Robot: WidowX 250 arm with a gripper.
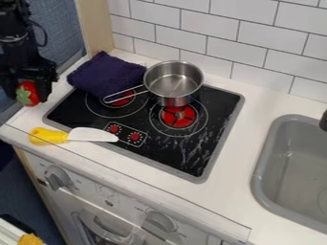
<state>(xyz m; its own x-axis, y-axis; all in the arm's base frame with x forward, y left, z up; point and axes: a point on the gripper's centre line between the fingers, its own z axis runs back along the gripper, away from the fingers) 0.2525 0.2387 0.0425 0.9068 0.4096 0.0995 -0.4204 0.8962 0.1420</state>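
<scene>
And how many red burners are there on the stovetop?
2: one red burner partly under the metal pan, the other red burner under its handle, next to the purple cloth. The cloth could hide more.

Red, green-topped strawberry (30, 92) in the claw (27, 98)

White rectangular tiles with dark grout (203, 31) cover the wall behind a white toy-kitchen counter (233, 143), which has a black stovetop (207, 131) and, at right, a gray sink (290, 167). A pale wooden panel (96, 24) stands at the tiles' left edge, beside blue-gray textured fabric (60, 24). Below are white oven controls with gray knobs (57, 177).
</scene>
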